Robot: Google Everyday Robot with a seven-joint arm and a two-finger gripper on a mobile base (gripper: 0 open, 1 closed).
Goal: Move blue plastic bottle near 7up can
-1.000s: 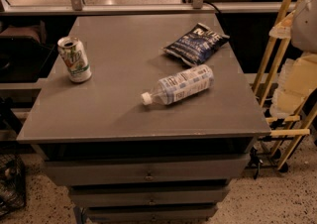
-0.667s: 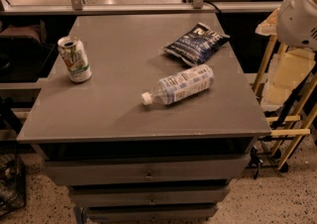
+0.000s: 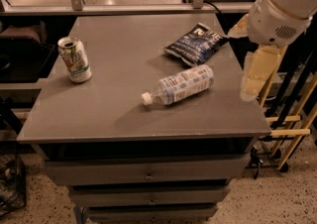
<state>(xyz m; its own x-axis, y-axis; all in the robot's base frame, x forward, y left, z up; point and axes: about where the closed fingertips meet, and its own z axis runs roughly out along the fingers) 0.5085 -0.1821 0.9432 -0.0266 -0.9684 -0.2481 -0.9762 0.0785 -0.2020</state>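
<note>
Pincer [image 3: 256, 72] hangs downward at the table's [image 3: 114, 114] right edge, apart from the blue plastic bottle [image 3: 181, 85]; grip unclear.

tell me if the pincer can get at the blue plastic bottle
Probably yes: the pincer hangs at the table's right edge, the blue plastic bottle lies just left of it, nothing between them.

blue plastic bottle [image 3: 181, 85]: clear, shiny plastic is being shown, with a smooth white cap.
7up can [image 3: 74, 59]: shiny metal is being shown.
chip bag [image 3: 195, 44]: crinkly, glossy dark blue wrap is being shown.
table [image 3: 114, 114]: a smooth, dull grey top is being shown.
gripper [image 3: 251, 89]: smooth, pale plastic is being shown, beside the table's right edge.
</note>
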